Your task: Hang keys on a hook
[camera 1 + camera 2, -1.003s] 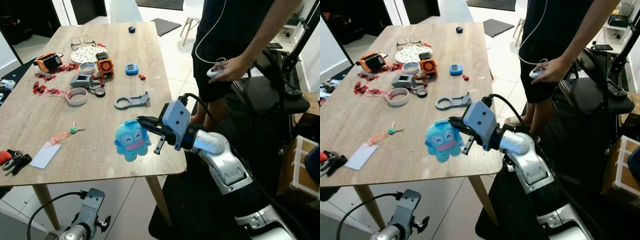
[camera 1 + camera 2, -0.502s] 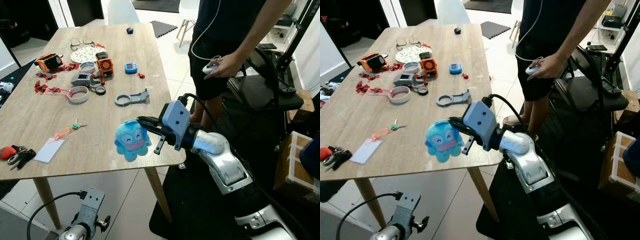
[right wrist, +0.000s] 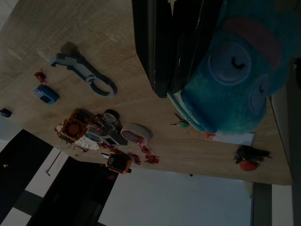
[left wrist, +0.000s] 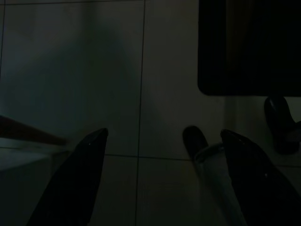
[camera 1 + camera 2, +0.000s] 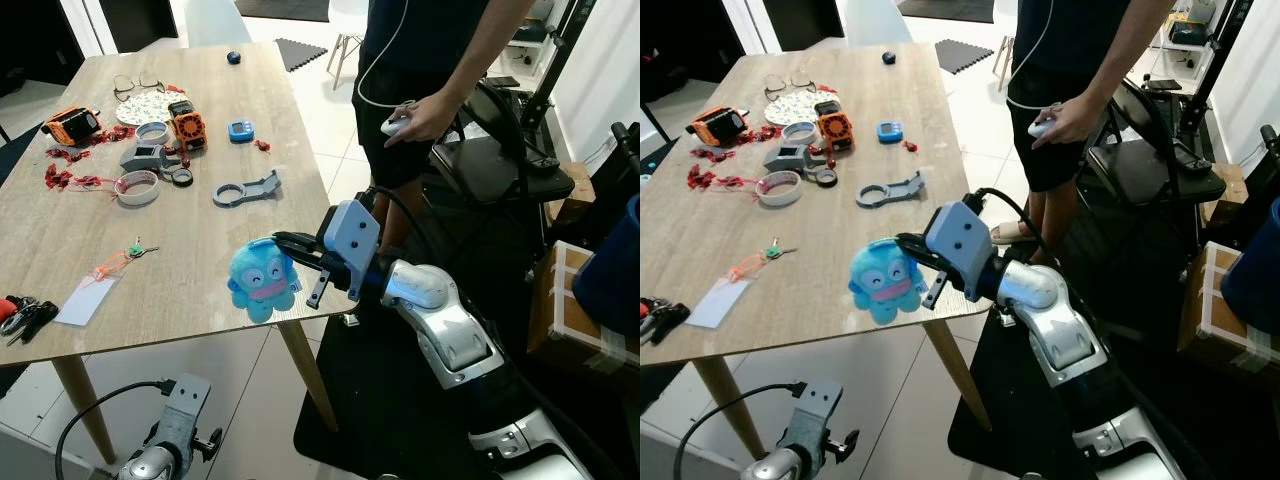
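- Right end effector (image 5: 300, 262) hovers above the table's near right corner, its black fingers pinching the top of a blue plush toy (image 5: 262, 280), which hangs from them just above the wood.
- Keys with a green tag and an orange strap (image 5: 122, 255) lie flat on the table (image 5: 60, 230), well to the left of the toy and a little farther in from the near edge; their long axis appears to run roughly along that edge. No hook can be made out.
- A black key bunch with a red fob (image 5: 20, 312) sits at the near left edge, beside a white card (image 5: 83, 298).
- Left end effector (image 4: 160, 179) hangs below table height over the tiled floor, fingers spread; judged by position, this arm is the farther one from the keys.
- Bare wood lies between toy and keys; clutter, including a tape roll (image 5: 136, 186) and a grey clamp (image 5: 246, 189), sits farther back.
- A person (image 5: 420, 90) stands close by the table's right side, a controller (image 5: 398, 124) in hand, narrowing room there.
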Controlling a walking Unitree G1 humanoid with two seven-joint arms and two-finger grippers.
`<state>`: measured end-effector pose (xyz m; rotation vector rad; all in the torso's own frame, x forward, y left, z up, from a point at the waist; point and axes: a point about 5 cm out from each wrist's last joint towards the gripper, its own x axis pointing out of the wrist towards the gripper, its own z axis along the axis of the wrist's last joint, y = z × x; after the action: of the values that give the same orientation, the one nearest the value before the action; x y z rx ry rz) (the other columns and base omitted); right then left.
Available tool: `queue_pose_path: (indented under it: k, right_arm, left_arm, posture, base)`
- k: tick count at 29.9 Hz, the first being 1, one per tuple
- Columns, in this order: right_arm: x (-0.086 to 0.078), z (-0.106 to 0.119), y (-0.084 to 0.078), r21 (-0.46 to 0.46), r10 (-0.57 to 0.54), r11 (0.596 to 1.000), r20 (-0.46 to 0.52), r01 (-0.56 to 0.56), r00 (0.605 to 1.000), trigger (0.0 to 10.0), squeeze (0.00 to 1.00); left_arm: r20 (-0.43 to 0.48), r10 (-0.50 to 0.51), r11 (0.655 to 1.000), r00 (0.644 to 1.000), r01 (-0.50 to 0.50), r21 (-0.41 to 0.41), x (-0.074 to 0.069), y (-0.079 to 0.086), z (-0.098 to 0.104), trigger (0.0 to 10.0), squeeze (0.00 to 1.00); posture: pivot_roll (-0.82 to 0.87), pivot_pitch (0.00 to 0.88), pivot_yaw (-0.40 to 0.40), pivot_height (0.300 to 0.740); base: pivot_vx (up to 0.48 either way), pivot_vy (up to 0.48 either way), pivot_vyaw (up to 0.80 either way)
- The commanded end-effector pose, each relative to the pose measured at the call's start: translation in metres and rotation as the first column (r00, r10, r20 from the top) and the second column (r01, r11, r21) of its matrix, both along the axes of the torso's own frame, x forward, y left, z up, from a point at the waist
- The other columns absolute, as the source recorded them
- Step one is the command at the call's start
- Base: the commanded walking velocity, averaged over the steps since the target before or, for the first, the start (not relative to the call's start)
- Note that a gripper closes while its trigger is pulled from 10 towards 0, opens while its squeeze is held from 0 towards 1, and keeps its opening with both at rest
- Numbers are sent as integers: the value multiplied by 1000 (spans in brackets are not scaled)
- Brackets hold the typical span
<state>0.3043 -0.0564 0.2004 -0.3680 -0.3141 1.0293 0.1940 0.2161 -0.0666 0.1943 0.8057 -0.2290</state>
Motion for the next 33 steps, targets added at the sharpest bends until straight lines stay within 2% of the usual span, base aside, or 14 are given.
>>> queue_pose_path:
  k: [1,33]
  right_arm:
    - [0,-1,1,-1,-1,1000,2,1,1000,10000,0]
    - [-2,-2,3,-1,11,1000,2,-11,1000,10000,0]
  left_arm:
    - [-16,0,1000,1000,1,12,-4,5,-1,10000,0]
    - [-19,-7,1000,1000,7,13,-4,5,-1,10000,0]
  posture:
    - [-81,49,49,740]
    - [-79,45,48,740]
  base:
    - [-277,0,0]
    - [-286,0,0]
